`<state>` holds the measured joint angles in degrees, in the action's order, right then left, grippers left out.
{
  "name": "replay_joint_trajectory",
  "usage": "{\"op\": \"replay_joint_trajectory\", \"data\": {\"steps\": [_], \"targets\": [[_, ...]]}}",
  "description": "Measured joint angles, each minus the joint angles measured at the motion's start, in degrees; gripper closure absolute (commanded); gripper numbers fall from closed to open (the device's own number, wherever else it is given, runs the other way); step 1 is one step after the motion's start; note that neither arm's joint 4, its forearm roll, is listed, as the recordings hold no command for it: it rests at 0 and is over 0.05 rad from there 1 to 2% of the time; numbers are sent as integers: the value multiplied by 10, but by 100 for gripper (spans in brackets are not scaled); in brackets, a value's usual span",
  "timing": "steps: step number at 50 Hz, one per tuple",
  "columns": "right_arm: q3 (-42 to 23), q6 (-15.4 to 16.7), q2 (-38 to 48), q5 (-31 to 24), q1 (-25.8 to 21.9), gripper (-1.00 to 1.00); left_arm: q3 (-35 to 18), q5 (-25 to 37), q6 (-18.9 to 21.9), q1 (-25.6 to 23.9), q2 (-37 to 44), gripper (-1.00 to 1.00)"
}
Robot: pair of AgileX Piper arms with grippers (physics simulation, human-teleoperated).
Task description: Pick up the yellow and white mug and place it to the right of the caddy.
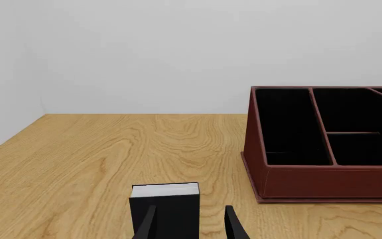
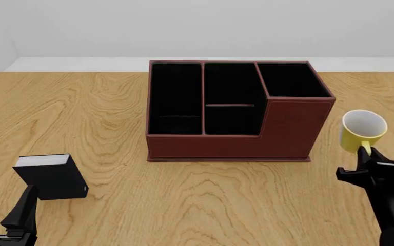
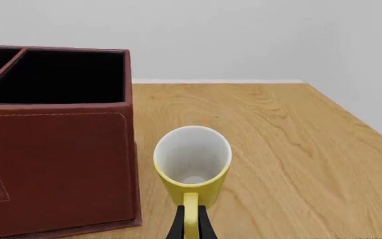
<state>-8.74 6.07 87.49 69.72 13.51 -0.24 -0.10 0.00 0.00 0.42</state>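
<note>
Yellow and white mug (image 2: pixel 363 130) stands just right of the caddy (image 2: pixel 238 115). Right gripper (image 3: pixel 190 224) is closed on its handle. Left gripper (image 1: pixel 189 225), fingers apart, is cut off near the black book (image 2: pixel 52 176).

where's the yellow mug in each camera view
Front view: yellow and white mug at the right, just right of the caddy, with the right gripper at its handle.
Right wrist view: mug low in the centre, its handle between the fingers.
Left wrist view: not in it.
Shared landmark: the caddy, visible in all three.
</note>
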Motion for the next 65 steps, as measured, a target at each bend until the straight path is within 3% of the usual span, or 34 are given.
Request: {"op": "replay_joint_trajectory", "data": {"steps": [65], "targets": [[-65, -21, 125, 1, 19, 100, 0, 0, 0, 0, 0, -100]]}}
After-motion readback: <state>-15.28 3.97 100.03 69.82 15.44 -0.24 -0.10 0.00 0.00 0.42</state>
